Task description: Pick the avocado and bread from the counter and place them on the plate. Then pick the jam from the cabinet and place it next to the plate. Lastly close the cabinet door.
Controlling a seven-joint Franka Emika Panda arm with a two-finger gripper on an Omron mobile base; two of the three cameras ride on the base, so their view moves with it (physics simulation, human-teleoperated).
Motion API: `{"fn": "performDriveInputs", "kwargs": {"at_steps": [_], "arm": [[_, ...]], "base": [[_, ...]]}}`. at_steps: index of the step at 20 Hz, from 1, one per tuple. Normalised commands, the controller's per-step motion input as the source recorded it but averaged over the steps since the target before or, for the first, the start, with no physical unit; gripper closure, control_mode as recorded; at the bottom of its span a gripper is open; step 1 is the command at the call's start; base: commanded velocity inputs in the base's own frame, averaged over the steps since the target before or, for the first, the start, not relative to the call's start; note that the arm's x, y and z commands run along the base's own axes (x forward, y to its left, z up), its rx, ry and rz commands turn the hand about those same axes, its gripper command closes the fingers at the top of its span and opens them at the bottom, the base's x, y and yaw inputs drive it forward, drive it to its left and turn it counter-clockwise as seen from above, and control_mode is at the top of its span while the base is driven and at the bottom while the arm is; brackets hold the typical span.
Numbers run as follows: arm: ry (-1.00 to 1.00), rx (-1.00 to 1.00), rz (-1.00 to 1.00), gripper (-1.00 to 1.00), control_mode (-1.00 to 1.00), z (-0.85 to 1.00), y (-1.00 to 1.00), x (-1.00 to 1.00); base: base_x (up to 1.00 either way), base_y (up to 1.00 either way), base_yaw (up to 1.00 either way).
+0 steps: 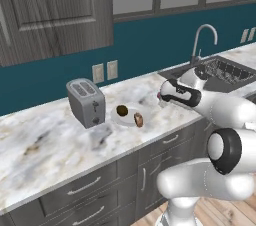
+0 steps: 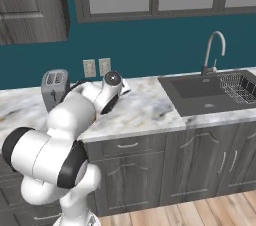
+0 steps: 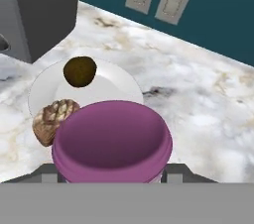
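A jam jar with a purple lid sits between my fingers, so my gripper is shut on it, above the marble counter just right of the plate. The white plate holds the dark round avocado and the brown bread. From the left base view, the plate carries the avocado and the bread beside the toaster. The dark wood-grain cabinet door fills the upper left; I cannot tell how far it stands open.
A silver toaster stands left of the plate. Two wall outlets sit on the teal backsplash. To the right lie the dark sink, its curved faucet and a dish rack. Low grey cupboards run under the counter.
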Motion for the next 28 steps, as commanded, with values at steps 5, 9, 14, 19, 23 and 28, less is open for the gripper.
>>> {"fn": "performDriveInputs", "kwargs": {"at_steps": [5, 9, 14, 19, 23, 28], "arm": [[-0.10, -0.08, 0.26, 1.00, -1.00, -0.65, -0.15, -0.17], [-0.07, -0.19, 0.19, 1.00, -1.00, -0.63, 0.00, 0.00], [0.00, -0.21, 0.09, 1.00, -1.00, -0.34, -0.03, 0.10], [0.00, -0.03, 0.03, 1.00, -1.00, -0.03, -0.22, 0.35], [0.00, 0.01, 0.03, 1.00, -1.00, 0.00, -0.33, 0.46], [0.00, 0.05, 0.06, 1.00, -1.00, -0.10, -0.16, 0.44]], "base": [[0.00, 0.00, 0.00], [0.00, 0.00, 0.00], [0.00, 0.00, 0.00], [0.00, 0.00, 0.00], [0.00, 0.00, 0.00], [0.00, 0.00, 0.00]]}}
